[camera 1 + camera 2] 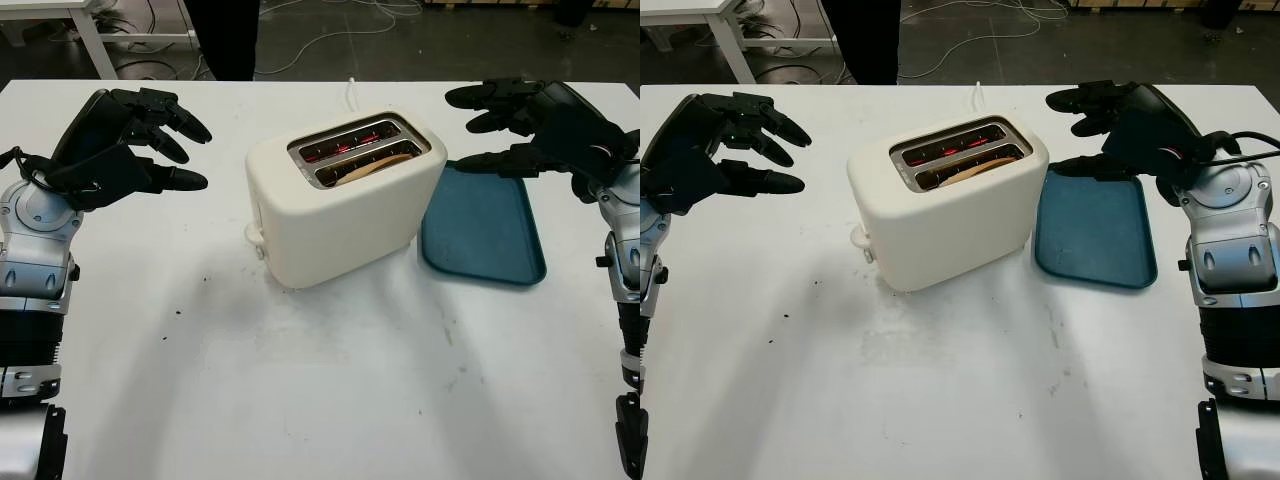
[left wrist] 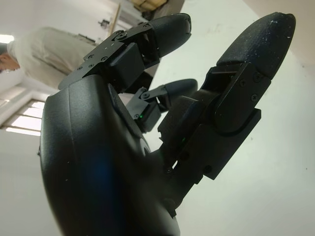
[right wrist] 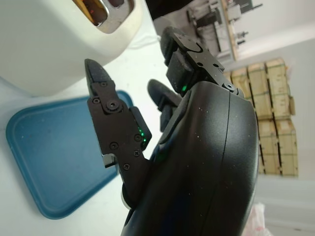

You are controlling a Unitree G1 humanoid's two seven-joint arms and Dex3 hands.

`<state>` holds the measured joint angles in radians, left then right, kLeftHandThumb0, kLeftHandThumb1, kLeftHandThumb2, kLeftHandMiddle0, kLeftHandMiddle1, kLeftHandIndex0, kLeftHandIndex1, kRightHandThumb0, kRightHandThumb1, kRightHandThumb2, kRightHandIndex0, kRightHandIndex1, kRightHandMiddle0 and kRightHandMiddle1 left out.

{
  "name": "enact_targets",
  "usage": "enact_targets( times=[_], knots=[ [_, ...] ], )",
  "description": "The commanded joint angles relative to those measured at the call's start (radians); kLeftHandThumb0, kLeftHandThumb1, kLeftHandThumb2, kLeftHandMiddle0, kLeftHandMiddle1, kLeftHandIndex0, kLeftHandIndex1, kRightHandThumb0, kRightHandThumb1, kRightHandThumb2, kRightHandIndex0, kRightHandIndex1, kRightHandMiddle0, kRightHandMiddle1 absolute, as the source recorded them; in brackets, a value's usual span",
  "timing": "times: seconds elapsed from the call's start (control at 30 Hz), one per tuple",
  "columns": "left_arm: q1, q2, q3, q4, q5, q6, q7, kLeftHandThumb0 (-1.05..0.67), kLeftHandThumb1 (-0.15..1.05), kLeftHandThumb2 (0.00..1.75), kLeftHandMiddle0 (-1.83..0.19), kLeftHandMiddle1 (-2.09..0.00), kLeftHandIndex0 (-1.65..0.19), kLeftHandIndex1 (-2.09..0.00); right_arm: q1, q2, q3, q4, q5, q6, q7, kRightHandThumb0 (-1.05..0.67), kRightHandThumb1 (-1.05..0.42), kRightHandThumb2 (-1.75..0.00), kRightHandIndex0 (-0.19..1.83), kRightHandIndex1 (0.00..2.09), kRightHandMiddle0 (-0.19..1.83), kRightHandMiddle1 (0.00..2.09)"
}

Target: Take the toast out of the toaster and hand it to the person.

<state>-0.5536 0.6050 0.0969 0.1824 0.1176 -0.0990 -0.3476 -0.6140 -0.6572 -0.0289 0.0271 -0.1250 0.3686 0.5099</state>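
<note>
The left hand (image 1: 125, 140) was open and held nothing, hovering above the table (image 1: 320, 400) at the left, its fingers pointing right toward the toaster (image 1: 345, 200) but well apart from it. The right hand (image 1: 1130, 125) was likewise open and empty, raised over the far edge of the blue tray (image 1: 1095, 230), with its fingers pointing left toward the toaster and not touching it. Both silver forearms came up from the near edge of the table, one on each side.

The cream toaster stood in the middle of the table between the two hands, turned at an angle. The toast (image 1: 365, 165) sat low in the nearer of its two slots, only its brown top edge showing, while the farther slot glowed red inside. The tray lay flat just to the right of the toaster, its left edge close against the toaster's side. A white cord (image 1: 352, 92) ran from behind the toaster to the far edge of the table.

Beyond the table, a person (image 1: 228, 38) in a light beige shirt and dark trousers stood on the floor.
</note>
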Motion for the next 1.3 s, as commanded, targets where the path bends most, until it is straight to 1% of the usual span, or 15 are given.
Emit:
enact_targets(
  times=[0.0,0.17,0.27,0.37,0.47,0.57,0.77,0.87,0.93,1.03,1.27],
  knots=[
    [0.011,0.002,0.007,-0.001,-0.007,-0.01,0.004,-1.05,0.6,0.0,-0.87,-0.84,-0.84,-0.73,-0.001,0.007,-0.005,-0.001,0.012,0.0,-0.004,-0.15,-0.77,0.0,0.16,0.84,0.53,0.01],
    [0.01,0.002,0.007,0.006,-0.003,-0.019,0.008,-1.05,0.6,0.0,-0.88,-0.84,-0.85,-0.73,0.002,0.001,0.001,-0.006,-0.001,-0.008,-0.009,-0.16,-0.77,0.0,0.18,0.84,0.54,0.01],
    [0.01,0.003,0.006,0.004,-0.004,-0.017,0.004,-1.05,0.6,0.0,-0.87,-0.84,-0.84,-0.73,0.001,0.009,-0.002,-0.009,0.003,0.012,-0.011,-0.17,-0.77,0.0,0.17,0.83,0.54,0.01],
    [0.012,0.003,0.004,-0.005,0.002,-0.01,0.009,-1.05,0.6,0.0,-0.88,-0.84,-0.85,-0.73,0.005,-0.009,0.014,-0.008,-0.021,-0.021,-0.011,-0.21,-0.77,0.0,0.19,0.83,0.55,0.02],
    [0.014,0.002,0.005,-0.003,-0.001,-0.012,0.007,-1.05,0.6,0.0,-0.88,-0.84,-0.84,-0.73,0.005,-0.019,0.028,-0.002,-0.047,-0.038,-0.014,-0.28,-0.77,0.0,0.25,0.8,0.57,0.03],
    [0.014,0.003,0.005,0.0,0.0,-0.016,0.008,-1.05,0.6,0.0,-0.88,-0.84,-0.84,-0.73,0.002,-0.002,0.013,-0.004,-0.029,-0.016,-0.01,-0.23,-0.76,0.0,0.25,0.76,0.57,0.02],
    [0.016,0.0,0.009,-0.002,-0.005,-0.01,0.01,-1.05,0.6,0.0,-0.87,-0.85,-0.84,-0.73,0.002,0.001,0.01,-0.019,-0.027,0.022,-0.009,-0.21,-0.76,0.0,0.24,0.75,0.56,0.02],
    [0.013,-0.001,0.012,0.005,-0.015,-0.017,0.005,-1.05,0.59,0.0,-0.87,-0.85,-0.84,-0.73,0.01,-0.001,-0.002,-0.024,-0.012,0.012,-0.003,-0.19,-0.76,0.0,0.24,0.74,0.56,0.01],
    [0.013,-0.001,0.011,0.007,-0.013,-0.019,0.006,-1.05,0.6,0.0,-0.87,-0.86,-0.84,-0.74,0.022,-0.006,-0.003,-0.027,-0.012,-0.01,-0.006,-0.24,-0.76,0.0,0.25,0.75,0.57,0.02],
    [0.015,0.0,0.011,0.004,-0.012,-0.014,0.006,-1.05,0.6,0.0,-0.87,-0.86,-0.84,-0.74,0.032,-0.011,0.003,-0.046,-0.027,-0.004,-0.012,-0.29,-0.76,0.0,0.27,0.75,0.58,0.02],
    [0.019,-0.002,0.015,-0.003,-0.015,-0.01,0.007,-1.05,0.6,0.01,-0.86,-0.88,-0.83,-0.75,0.053,-0.004,-0.013,-0.053,-0.019,-0.02,-0.026,-0.31,-0.76,0.0,0.3,0.73,0.59,0.02]
  ],
)
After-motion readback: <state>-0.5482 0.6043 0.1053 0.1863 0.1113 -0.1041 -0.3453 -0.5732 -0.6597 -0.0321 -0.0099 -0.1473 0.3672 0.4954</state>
